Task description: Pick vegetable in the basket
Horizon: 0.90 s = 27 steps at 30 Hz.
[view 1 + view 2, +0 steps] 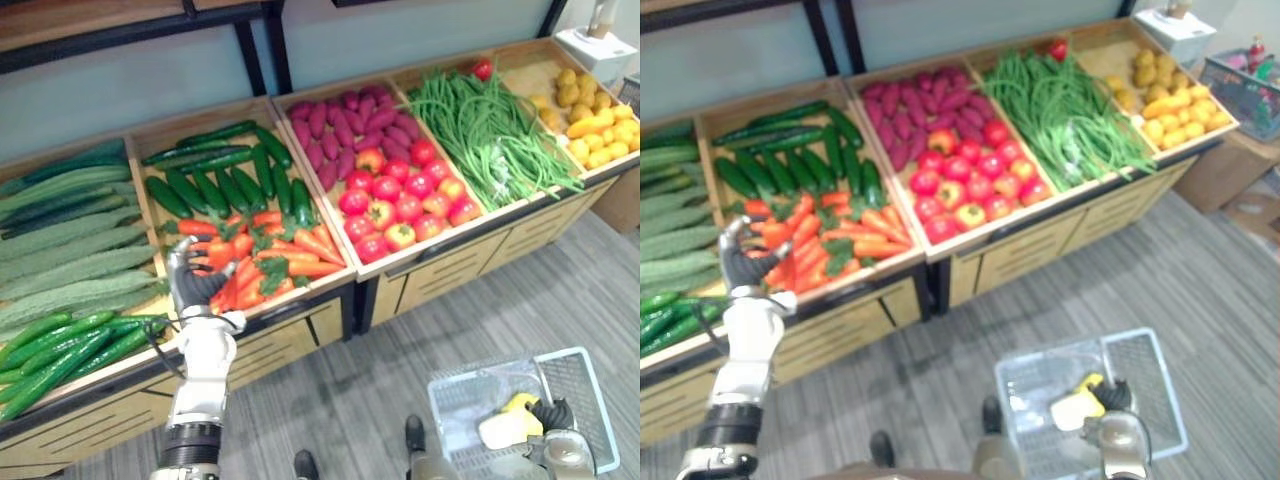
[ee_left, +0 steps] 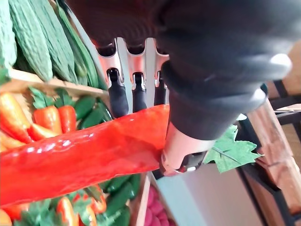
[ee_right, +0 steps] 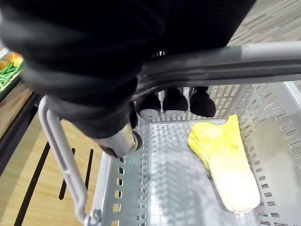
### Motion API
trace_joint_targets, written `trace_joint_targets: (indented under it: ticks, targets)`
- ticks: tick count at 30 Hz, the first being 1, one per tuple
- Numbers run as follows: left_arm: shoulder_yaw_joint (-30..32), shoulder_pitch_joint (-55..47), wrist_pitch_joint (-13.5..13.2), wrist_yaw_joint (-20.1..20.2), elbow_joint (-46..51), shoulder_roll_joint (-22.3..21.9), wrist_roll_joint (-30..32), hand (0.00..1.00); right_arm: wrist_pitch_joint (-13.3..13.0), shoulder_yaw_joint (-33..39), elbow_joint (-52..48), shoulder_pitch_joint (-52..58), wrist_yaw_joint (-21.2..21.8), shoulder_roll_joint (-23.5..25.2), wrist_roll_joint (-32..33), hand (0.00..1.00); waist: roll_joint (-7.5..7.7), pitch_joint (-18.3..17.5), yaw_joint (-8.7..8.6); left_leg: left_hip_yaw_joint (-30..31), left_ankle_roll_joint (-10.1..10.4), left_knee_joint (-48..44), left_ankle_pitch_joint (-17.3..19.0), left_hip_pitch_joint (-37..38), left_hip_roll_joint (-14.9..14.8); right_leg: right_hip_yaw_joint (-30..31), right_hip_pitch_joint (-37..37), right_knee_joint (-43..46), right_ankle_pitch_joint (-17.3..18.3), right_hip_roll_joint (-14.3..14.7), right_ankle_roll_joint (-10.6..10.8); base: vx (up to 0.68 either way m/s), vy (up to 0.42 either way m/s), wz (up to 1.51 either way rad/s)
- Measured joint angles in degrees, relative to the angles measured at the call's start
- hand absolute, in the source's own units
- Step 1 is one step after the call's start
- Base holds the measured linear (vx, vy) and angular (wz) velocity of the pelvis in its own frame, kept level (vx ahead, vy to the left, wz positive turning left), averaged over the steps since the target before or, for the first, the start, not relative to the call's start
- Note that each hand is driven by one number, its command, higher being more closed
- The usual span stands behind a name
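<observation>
My left hand (image 1: 195,285) hangs over the carrot crate (image 1: 270,255) at the front of the stand. In the left wrist view its fingers (image 2: 134,89) and thumb are curled round one long orange-red carrot (image 2: 84,160), with more leafy carrots lying below. Down at the lower right, my right hand (image 1: 552,415) is shut on the grey handle (image 3: 225,66) of a pale plastic basket (image 1: 590,400). A yellow-white cabbage (image 3: 225,165) lies inside the basket.
Dark cucumbers (image 1: 215,175) fill the crate behind the carrots; bitter gourds (image 1: 70,240) and green cucumbers lie to the left. Purple sweet potatoes (image 1: 345,125), tomatoes (image 1: 400,200), green beans (image 1: 490,130) and yellow produce (image 1: 595,120) follow to the right. Grey floor lies in front.
</observation>
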<state>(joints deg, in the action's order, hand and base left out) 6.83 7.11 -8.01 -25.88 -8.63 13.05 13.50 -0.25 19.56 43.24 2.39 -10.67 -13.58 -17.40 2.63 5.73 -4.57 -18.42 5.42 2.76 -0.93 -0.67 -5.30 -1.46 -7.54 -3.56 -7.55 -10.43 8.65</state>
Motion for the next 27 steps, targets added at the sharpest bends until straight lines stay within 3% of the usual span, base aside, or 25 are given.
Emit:
trace_joint_targets:
  ticks: [8,16,27]
  targets:
    - [-9.86,-0.66,-1.49,6.02,0.17,-0.66,-2.12,1.00,0.95,-2.18,0.57,-0.97,1.07,-0.78,-0.04,1.00,-0.08,-0.95,-0.02,-0.40,0.03,0.20,0.03,1.11,0.05,0.35,0.90,-0.37,0.01,0.01,0.01,0.00,0.000,-0.02]
    - [-23.54,-0.56,-1.89,11.30,0.18,-2.04,-4.46,1.00,1.31,-5.68,2.20,-3.62,1.92,-1.62,0.62,1.00,-0.31,-2.14,-0.08,-3.67,0.36,1.26,0.33,3.90,0.07,3.33,1.10,-0.07,-0.01,0.55,0.06,0.02,0.000,-0.20]
    - [-37.48,4.69,-2.10,14.62,0.49,-5.98,-8.81,1.00,3.81,-8.30,3.23,-15.71,6.13,-7.76,4.78,1.00,0.14,-3.08,0.27,-7.87,1.01,2.94,0.72,6.19,-0.42,7.12,-0.21,1.60,0.19,1.54,0.53,-0.01,-0.011,-0.18]
